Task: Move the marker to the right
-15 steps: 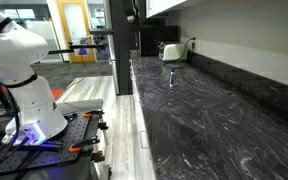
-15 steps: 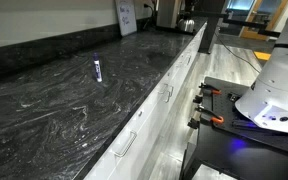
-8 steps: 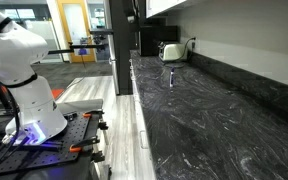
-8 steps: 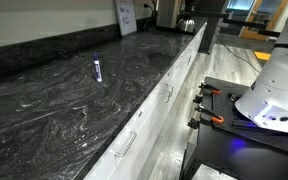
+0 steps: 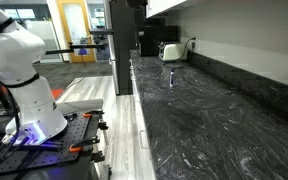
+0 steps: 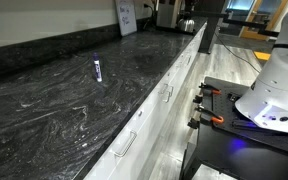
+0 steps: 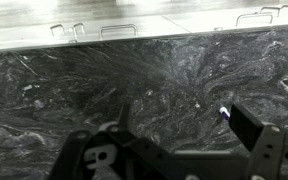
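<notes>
The marker (image 6: 97,70) is a small bluish-purple stick with a pale end. It stands upright on the dark marbled countertop (image 6: 54,110), and both exterior views show it (image 5: 171,78). In the wrist view its whitish tip (image 7: 224,113) shows just beside the right finger, with the rest hidden behind that finger. My gripper (image 7: 184,135) is open and empty and hangs above the counter, looking down on it. In an exterior view only a dark part of the gripper (image 5: 134,8) shows at the top edge.
A cream toaster (image 5: 170,50) and other appliances (image 6: 167,12) stand at the far end of the counter. White drawers (image 6: 149,115) run below the counter's edge. The white robot base (image 5: 24,85) stands on a platform beside the counter.
The dark gripper part at the top of an exterior view has shifted slightly. The marker has not moved.
</notes>
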Action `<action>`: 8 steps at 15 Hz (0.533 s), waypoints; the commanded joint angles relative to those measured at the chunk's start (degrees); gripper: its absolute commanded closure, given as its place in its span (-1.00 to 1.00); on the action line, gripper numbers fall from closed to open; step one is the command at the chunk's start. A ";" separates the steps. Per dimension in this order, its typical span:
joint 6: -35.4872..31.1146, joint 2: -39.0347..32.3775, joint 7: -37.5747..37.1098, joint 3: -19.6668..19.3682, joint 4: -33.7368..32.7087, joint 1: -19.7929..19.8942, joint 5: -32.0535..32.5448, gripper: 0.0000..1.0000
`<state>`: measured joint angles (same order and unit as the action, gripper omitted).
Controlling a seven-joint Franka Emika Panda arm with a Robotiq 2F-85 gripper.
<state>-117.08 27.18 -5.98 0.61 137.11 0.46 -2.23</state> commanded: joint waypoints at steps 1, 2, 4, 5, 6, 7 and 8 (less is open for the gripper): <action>-5.77 -6.08 -1.31 1.93 -1.99 -1.90 -2.53 -1.00; -6.51 -7.62 -1.33 2.42 -2.58 -2.36 -2.67 -1.00; -5.98 -5.29 -0.13 1.98 -0.55 -2.01 -1.82 -1.00; -6.29 -6.35 -0.16 2.20 -0.96 -2.27 -1.84 -1.00; -6.33 -7.02 -0.17 2.30 -1.34 -2.40 -1.84 -1.00; -6.33 -7.31 -0.17 2.29 -1.60 -2.40 -1.84 -1.00; -6.33 -7.34 -0.17 2.26 -1.72 -2.37 -1.84 -1.00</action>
<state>-123.56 19.85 -6.16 2.86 135.49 -1.93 -4.07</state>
